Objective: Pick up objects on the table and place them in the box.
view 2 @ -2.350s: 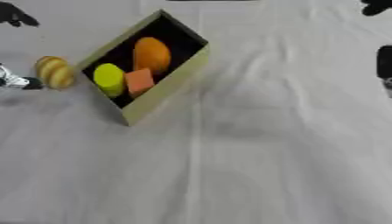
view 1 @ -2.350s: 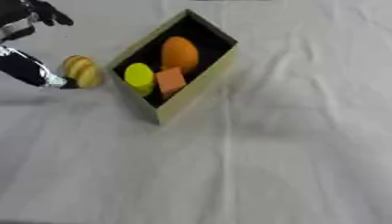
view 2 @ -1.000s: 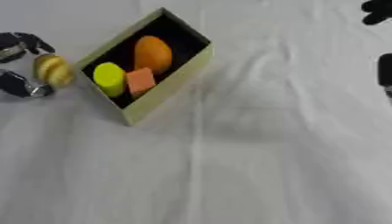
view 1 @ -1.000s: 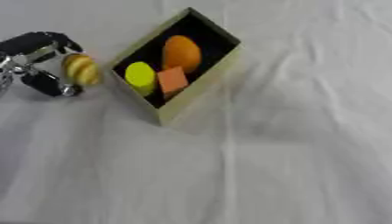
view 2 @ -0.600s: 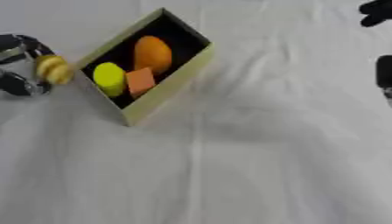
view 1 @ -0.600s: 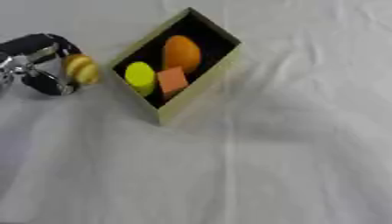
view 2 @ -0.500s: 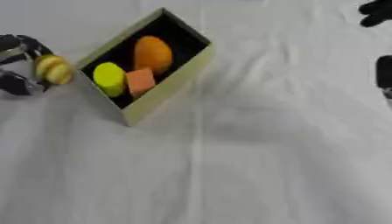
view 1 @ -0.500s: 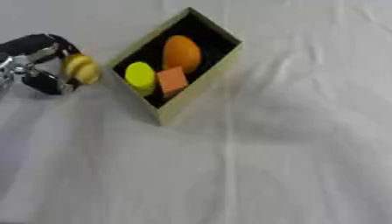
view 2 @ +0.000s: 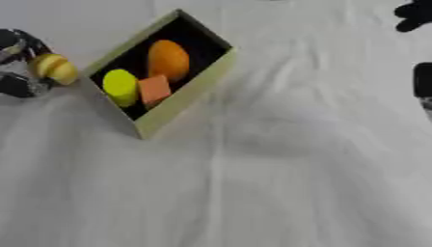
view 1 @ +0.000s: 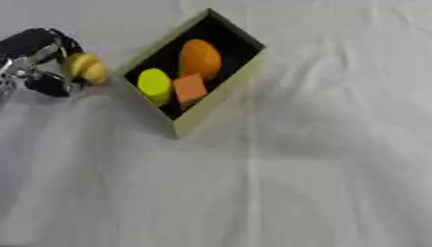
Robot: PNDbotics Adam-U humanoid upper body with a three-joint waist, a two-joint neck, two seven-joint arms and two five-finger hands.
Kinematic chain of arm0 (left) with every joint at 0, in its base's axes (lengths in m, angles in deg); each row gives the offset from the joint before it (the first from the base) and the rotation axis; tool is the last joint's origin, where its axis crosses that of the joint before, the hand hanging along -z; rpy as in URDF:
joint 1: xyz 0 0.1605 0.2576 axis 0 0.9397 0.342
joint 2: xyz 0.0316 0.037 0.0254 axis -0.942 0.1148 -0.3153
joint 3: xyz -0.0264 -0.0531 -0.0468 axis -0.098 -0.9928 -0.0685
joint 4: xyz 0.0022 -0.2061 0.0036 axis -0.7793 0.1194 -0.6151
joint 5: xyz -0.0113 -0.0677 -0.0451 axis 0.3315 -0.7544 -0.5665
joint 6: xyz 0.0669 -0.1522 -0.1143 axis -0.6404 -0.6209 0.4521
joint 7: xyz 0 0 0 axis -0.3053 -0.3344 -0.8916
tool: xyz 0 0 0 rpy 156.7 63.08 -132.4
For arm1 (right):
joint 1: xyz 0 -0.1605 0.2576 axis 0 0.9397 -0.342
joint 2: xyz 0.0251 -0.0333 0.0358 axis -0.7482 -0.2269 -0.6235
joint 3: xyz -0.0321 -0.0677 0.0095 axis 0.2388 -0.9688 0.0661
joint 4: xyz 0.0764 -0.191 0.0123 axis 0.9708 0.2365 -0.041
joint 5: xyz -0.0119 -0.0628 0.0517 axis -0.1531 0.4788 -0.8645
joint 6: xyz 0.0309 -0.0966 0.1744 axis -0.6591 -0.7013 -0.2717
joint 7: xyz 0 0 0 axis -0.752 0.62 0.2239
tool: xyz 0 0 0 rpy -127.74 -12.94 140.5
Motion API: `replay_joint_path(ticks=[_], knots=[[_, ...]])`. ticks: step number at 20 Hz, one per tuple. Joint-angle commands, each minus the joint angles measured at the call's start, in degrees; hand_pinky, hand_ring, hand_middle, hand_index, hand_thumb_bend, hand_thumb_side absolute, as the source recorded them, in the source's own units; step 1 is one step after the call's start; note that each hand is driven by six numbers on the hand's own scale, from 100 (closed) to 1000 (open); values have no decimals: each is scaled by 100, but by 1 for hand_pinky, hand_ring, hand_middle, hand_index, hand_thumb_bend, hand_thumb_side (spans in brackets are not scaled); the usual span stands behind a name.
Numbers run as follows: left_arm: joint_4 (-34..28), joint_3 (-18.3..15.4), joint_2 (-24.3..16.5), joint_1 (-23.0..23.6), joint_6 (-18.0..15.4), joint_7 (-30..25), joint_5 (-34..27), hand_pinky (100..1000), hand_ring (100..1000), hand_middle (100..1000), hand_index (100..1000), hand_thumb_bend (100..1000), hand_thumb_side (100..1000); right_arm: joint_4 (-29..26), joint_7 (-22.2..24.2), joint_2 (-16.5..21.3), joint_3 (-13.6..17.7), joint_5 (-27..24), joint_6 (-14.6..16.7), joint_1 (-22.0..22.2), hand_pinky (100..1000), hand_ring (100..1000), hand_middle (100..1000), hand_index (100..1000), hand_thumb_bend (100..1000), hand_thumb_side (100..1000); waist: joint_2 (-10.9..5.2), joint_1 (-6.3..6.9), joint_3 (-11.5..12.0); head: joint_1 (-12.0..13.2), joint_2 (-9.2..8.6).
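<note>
three items in box (view 1: 221,94), left hand (view 1: 40,60) curled round yellow object (view 1: 87,69) beside it

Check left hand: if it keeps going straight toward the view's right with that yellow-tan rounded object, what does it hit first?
Likely the olive cardboard box: its near-left wall sits just right of the left hand and its yellow-tan rounded object. Height is unclear, so it might clear the rim.

The box (view 1: 215,99) lies askew at the upper left of the cloth-covered table (view 1: 320,173). Inside it, an oval fruit (view 1: 200,58) sits at the far end, with a cylinder (view 1: 155,85) and a cube (view 1: 190,89) side by side nearer. Just left of the box, outside it, a small rounded object (view 1: 87,68) sits within the left hand (view 1: 38,62). The right hand (view 2: 419,43) shows at the right edge.
</note>
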Motion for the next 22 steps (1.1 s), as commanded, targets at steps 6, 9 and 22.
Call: replay_joint_path(ticks=[6, 9, 22], knots=[[-1017, -245, -161, -243, 153, 324, 333, 638, 549, 469, 568, 163, 100, -86, -62, 121, 103, -17, 20, -15, 927, 811, 663, 808, 100, 386, -174, 25, -8, -32, -47], [-1310, -222, -41, -402, 119, 156, 336, 635, 548, 469, 569, 160, 100, -86, -89, 145, 113, -56, 44, -29, 926, 811, 663, 808, 100, 384, -191, 32, -8, -26, -34], [-627, -78, 1369, -1404, -419, -406, 61, 629, 558, 483, 590, 129, 100, -86, 2, 185, 41, -211, 27, -161, 926, 811, 662, 808, 100, 381, -238, 86, -152, 60, 69]])
